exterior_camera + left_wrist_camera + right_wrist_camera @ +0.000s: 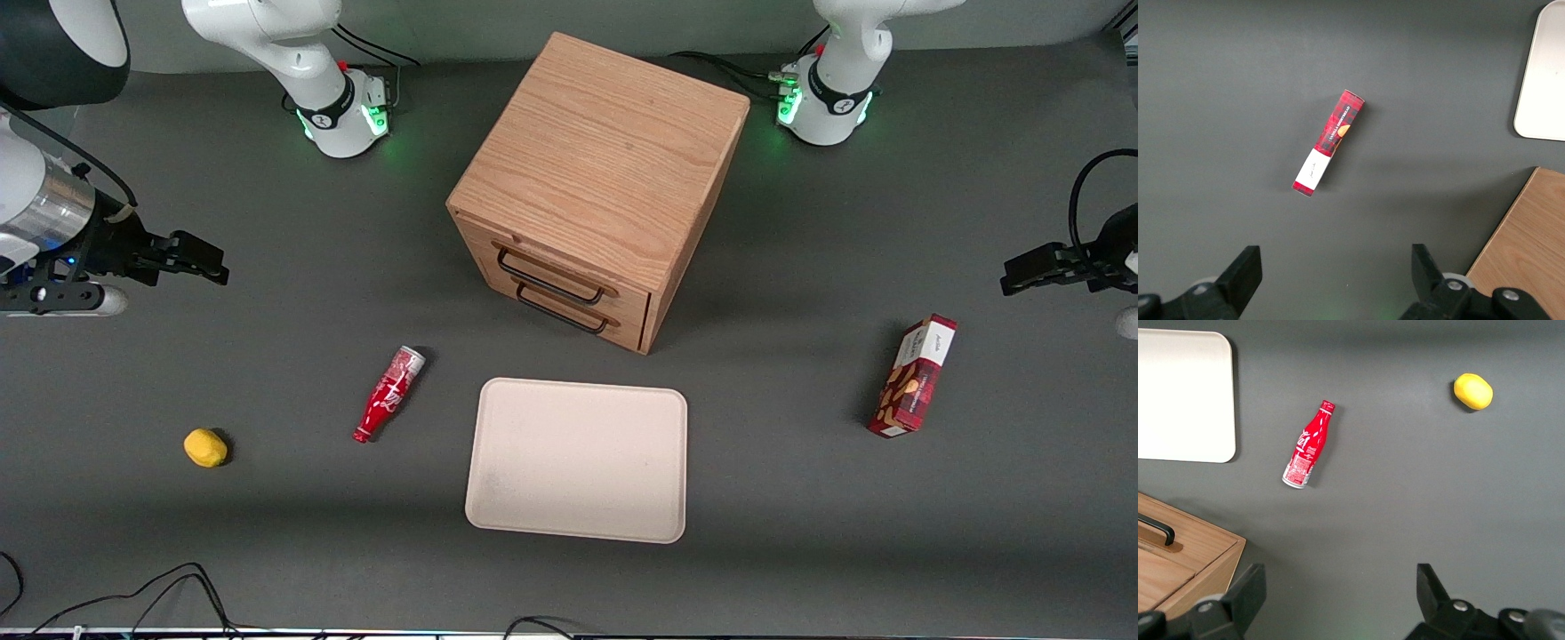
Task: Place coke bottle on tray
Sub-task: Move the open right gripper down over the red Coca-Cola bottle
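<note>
So far we have not touched anything: our right gripper (209, 267) hangs high above the working arm's end of the table (267, 551), its fingers (1245, 593) spread wide with nothing between them. The coke bottle (388, 394) lies on its side on the dark tabletop, beside the cream tray (578, 460) but apart from it, silvery base pointing toward the wooden drawer cabinet (597, 182) and red cap toward the front camera. A yellow lemon (205, 447) sits well apart from the bottle, farther toward the working arm's end, and a red snack box (914, 377) stands toward the parked arm's end. We judge the task to be at its very start, with the reach toward the bottle as the step in hand. Next we would need to bring the gripper over the bottle's body, turn the wrist so the fingers straddle its narrow width, descend, close, then lift and carry it sideways onto the bare tray.
</note>
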Robot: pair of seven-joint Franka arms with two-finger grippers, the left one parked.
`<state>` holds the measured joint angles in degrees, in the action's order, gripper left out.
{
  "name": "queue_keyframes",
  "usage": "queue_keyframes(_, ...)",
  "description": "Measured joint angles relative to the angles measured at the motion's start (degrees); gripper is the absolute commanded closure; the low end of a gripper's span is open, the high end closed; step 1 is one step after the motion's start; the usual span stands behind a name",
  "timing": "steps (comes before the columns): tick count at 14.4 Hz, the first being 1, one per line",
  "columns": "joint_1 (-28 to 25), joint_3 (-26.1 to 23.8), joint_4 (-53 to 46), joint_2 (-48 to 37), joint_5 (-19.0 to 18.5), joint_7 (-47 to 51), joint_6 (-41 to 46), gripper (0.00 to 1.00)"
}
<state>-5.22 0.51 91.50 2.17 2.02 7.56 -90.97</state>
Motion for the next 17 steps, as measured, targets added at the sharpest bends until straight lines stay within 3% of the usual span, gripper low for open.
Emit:
queue_keyframes(5,0.0,0.1,-0.3,0.7,0.2,2.5,1.2,0.0)
queue_keyframes(8,0.0,-0.3,-1.0,2.9,1.2,13.2,1.3,0.0)
queue_keyframes(12,-1.0,-1.3,-2.7,10.4,1.2,18.3,0.1,0.0)
queue_keyframes(17,-5.1,-2.9,-3.9,21.5,1.2,28.0,-10.0,0.0)
